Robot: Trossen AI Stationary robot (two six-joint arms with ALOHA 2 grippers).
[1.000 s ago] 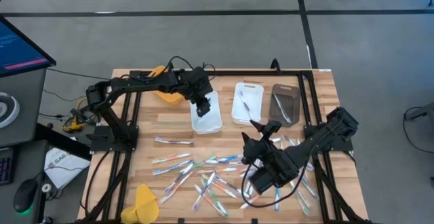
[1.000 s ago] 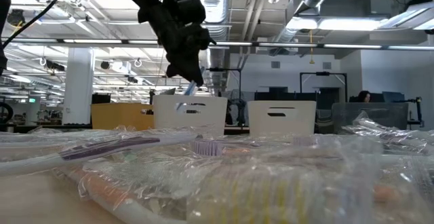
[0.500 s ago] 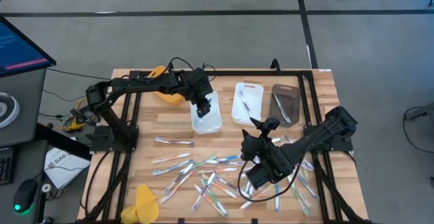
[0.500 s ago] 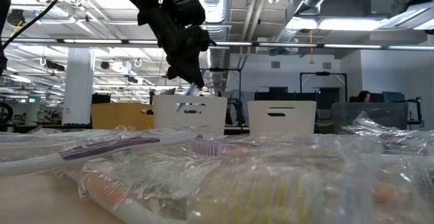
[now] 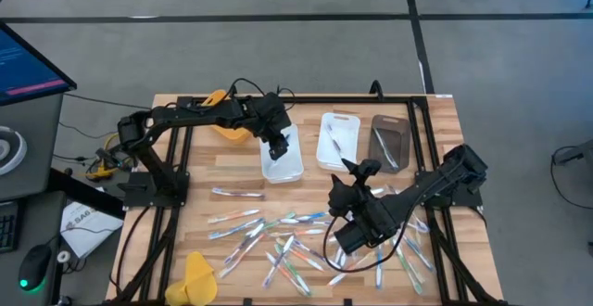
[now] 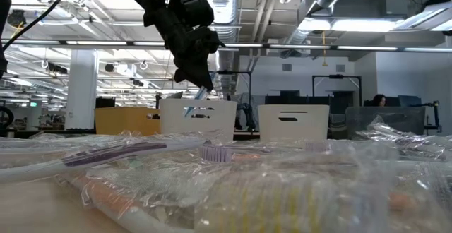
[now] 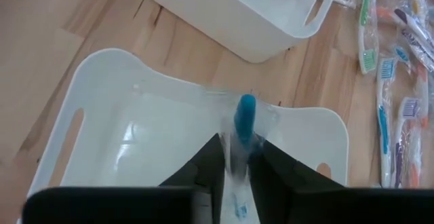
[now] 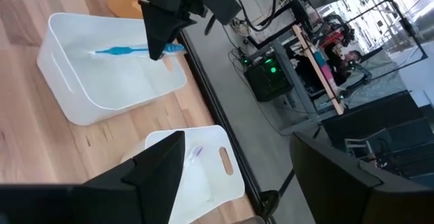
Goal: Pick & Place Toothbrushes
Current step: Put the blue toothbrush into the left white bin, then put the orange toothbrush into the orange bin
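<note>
My left gripper point(image 5: 275, 144) hangs over a white tray point(image 5: 283, 165) at the table's far middle, shut on a blue toothbrush in a clear wrapper point(image 7: 244, 119). The low view shows the same gripper point(image 6: 193, 74) above the tray's wall point(image 6: 198, 118). My right gripper point(image 5: 358, 174) stands wide open above the table's middle, and in its own view point(image 8: 237, 183) nothing lies between the fingers. Many wrapped toothbrushes point(image 5: 278, 241) lie loose on the table's near half. My left gripper pinches the wrapped toothbrush between its two fingers point(image 7: 268, 156), and the blue end point(image 7: 245, 110) sticks out past the fingertips. The fingers slant down into the tray from the table's left. The brush point(image 8: 122, 49) hangs over the tray's inside; whether it touches the floor I cannot tell.
A second white tray point(image 5: 336, 139) and a dark tray point(image 5: 389, 142), each with brushes inside, stand to the right of the first. Yellow trays sit at the far left point(image 5: 222, 125) and the near left point(image 5: 199, 278). A black frame runs along the table's edges.
My right arm has stayed almost in place, its gripper still wide open. My left gripper has stayed over the white tray with the blue toothbrush.
</note>
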